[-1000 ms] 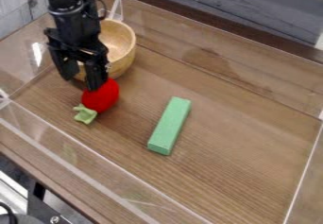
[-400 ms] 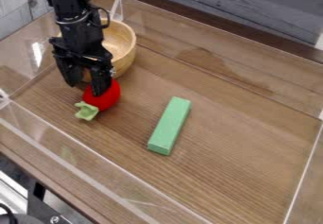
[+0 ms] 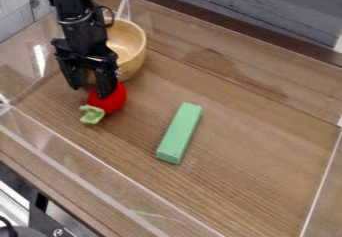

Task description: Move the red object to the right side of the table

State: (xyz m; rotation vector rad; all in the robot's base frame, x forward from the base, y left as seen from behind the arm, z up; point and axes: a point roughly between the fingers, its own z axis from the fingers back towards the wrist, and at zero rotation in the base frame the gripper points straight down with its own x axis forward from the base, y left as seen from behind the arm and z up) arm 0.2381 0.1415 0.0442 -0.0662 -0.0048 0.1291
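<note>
Two loose pieces lie nearest on the table [image 3: 254,171]: the green block [image 3: 179,133] at center and, to its left, the red object [image 3: 108,100], leafy stem toward the front. The gripper [image 3: 88,82] points down over the red object, jaws spread wide, nothing held. Behind sits the wooden bowl [image 3: 128,43].

1. The table [image 3: 254,111] is brown wood with lines in it, a bit shiny.
2. Its walls [image 3: 321,196] are clear plastic.
3. The bowl [image 3: 127,39] is pale, smooth wood.
4. The green block [image 3: 179,133] in front of the bowl looks matt.
</note>
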